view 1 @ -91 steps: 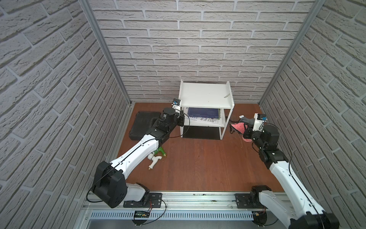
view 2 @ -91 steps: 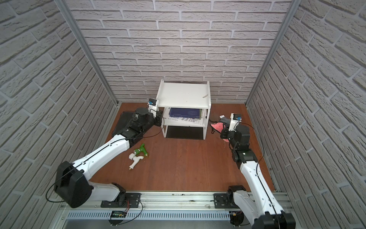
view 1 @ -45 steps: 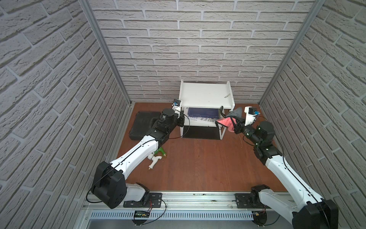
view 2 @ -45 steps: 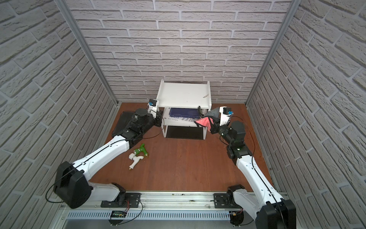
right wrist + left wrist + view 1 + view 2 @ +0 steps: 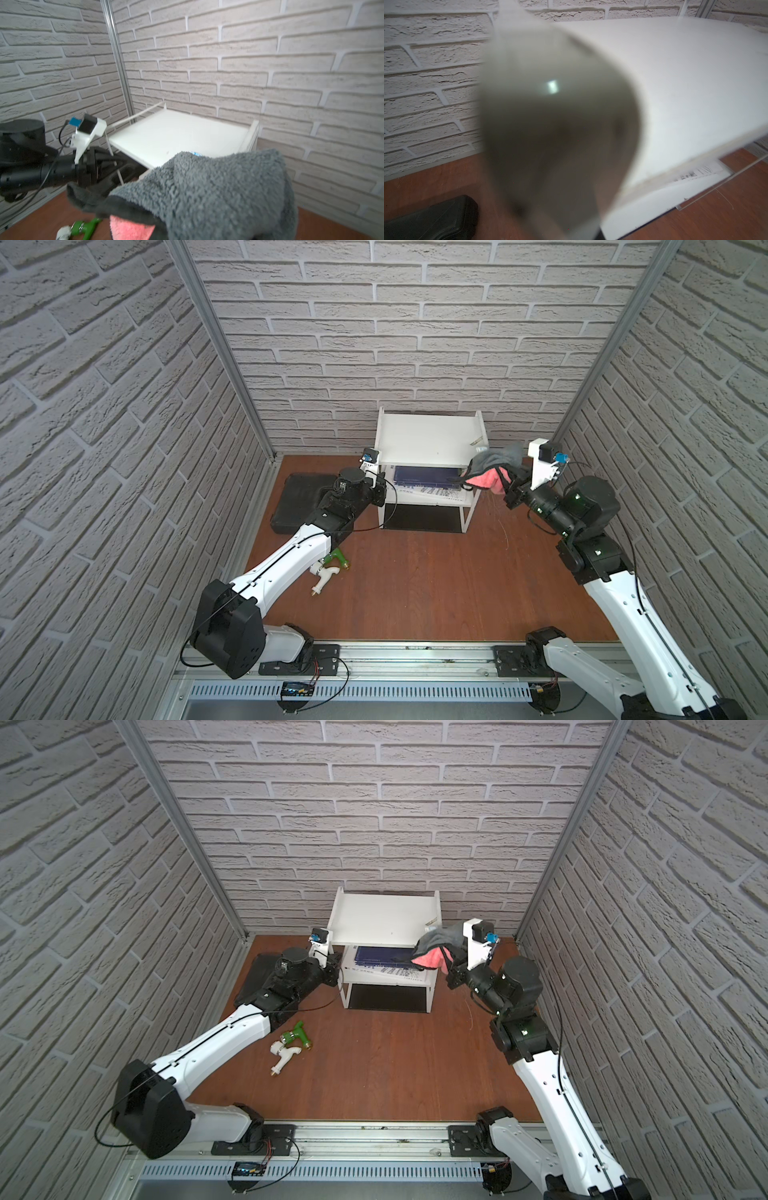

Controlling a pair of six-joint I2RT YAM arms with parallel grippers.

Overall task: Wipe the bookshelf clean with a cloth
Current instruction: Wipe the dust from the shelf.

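The white bookshelf (image 5: 430,439) (image 5: 382,919) stands against the back wall, and its top board (image 5: 178,135) has a small grey strip near the right edge. My right gripper (image 5: 500,482) (image 5: 451,961) is shut on the cloth (image 5: 494,464) (image 5: 436,946), grey with a pink patch. The cloth (image 5: 207,187) hangs over the fingers and hides them, at the right front corner of the top board. My left gripper (image 5: 381,495) (image 5: 334,973) (image 5: 118,172) is shut on the thin frame post at the shelf's left side. In the left wrist view that post (image 5: 554,124) is a close blur.
A flat black case (image 5: 299,502) (image 5: 257,977) lies on the floor left of the shelf, under my left arm. A green and white toy tool (image 5: 328,568) (image 5: 291,1046) lies in front of it. A blue book (image 5: 428,477) lies on the lower board. Brick walls close three sides.
My right arm has lifted the cloth and swung it left, from beside the shelf to the top board's right corner. The left arm has stayed at the frame post.
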